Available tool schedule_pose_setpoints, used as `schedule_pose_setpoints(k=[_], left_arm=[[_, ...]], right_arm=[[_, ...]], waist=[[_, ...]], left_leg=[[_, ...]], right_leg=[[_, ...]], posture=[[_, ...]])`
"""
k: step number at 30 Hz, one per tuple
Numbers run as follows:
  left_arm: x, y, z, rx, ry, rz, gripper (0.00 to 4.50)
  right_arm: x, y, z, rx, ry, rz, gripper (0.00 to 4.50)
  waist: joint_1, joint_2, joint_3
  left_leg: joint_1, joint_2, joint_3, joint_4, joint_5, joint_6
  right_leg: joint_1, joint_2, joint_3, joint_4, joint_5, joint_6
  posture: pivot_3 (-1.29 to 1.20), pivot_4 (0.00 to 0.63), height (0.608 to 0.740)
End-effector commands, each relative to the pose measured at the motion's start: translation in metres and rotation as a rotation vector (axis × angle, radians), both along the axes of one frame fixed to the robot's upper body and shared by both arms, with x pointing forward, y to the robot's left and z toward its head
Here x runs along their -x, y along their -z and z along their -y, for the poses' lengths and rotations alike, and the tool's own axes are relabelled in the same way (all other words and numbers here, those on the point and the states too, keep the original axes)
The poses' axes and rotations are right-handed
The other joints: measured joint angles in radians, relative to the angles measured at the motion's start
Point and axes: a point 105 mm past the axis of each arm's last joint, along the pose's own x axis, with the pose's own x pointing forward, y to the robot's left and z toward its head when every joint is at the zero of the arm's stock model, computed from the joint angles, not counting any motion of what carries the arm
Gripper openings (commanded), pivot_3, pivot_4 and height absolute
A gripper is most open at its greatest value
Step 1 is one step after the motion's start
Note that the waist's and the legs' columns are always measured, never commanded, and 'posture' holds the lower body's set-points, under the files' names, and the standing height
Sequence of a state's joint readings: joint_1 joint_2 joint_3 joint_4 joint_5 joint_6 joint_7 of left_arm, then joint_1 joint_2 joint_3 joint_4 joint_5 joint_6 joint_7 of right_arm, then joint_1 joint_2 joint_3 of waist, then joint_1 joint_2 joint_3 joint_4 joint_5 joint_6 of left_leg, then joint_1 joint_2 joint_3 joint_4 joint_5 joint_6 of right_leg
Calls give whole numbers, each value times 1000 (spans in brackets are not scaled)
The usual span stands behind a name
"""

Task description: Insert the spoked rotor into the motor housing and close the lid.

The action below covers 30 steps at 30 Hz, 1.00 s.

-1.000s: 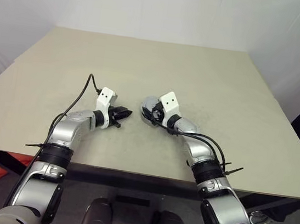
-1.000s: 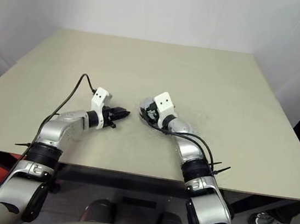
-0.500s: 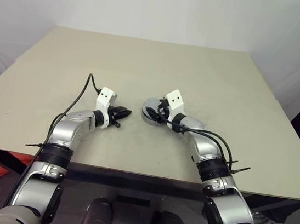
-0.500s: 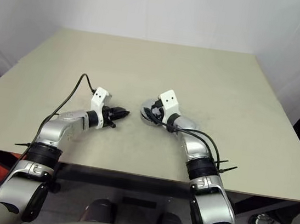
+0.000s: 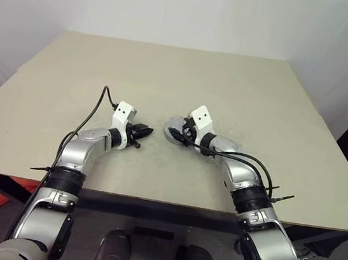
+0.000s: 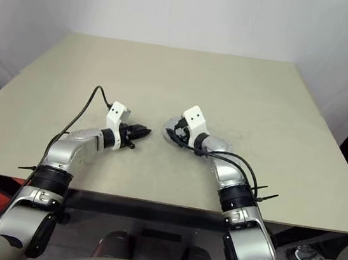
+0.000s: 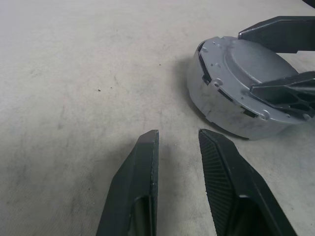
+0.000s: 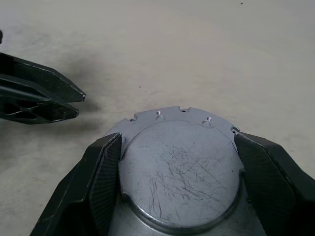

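Observation:
The motor housing (image 5: 172, 132), a round silver can with a scratched flat face (image 8: 182, 172), sits near the middle of the table. My right gripper (image 8: 178, 140) is shut on it, one black finger pressed on each side of its rim. The same fingers (image 7: 275, 27) show across the housing (image 7: 236, 93) in the left wrist view. My left gripper (image 7: 178, 132) hovers low over the table a short way to the left of the housing, pointing at it. Its fingers are slightly apart, with nothing between them. The spoked rotor and the lid are out of view.
The beige table (image 5: 168, 78) stretches wide around both arms, with white walls behind it. A black cable (image 5: 97, 104) loops up from my left forearm. The table's front edge (image 5: 152, 199) runs just under my elbows.
My right wrist has turned and brought the housing from a tilted pose down to lie flatter on the table. The left arm has stayed still.

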State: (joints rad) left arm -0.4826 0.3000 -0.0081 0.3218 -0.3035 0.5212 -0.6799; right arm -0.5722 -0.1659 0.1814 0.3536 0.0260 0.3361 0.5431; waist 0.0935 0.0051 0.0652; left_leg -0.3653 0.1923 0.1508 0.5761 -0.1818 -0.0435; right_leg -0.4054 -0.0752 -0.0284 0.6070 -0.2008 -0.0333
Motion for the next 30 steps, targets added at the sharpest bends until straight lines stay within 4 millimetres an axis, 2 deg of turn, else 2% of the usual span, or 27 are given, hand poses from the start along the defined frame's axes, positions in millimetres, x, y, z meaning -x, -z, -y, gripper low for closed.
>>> schedule_pose_setpoints(k=[1, 8, 23, 30], left_arm=[[0, -8, 2, -1, 8, 38, 1366], [2, -6, 4, 0, 11, 31, 1366], [2, -3, 2, -3, 9, 23, 1366], [2, -3, 2, -2, 7, 23, 1366]], right_arm=[[-4, -4, 1, 3, 16, 27, 3196], [-3, -8, 1, 10, 10, 41, 3196], [-8, -3, -1, 26, 26, 28, 3196], [-4, 8, 1, 64, 15, -5, 3196]], waist=[[0, 0, 0], [0, 0, 0], [0, 0, 0], [0, 0, 0]], left_leg=[[0, 0, 0, 0, 0, 0], [0, 0, 0, 0, 0, 0], [1, 0, 0, 0, 0, -1], [1, 0, 0, 0, 0, -1]], right_leg=[[0, 0, 0, 0, 0, 0], [0, 0, 0, 0, 0, 0], [0, 0, 0, 0, 0, 0], [0, 0, 0, 0, 0, 0]], posture=[[0, 0, 740], [0, 0, 740], [0, 0, 740], [0, 0, 740]])
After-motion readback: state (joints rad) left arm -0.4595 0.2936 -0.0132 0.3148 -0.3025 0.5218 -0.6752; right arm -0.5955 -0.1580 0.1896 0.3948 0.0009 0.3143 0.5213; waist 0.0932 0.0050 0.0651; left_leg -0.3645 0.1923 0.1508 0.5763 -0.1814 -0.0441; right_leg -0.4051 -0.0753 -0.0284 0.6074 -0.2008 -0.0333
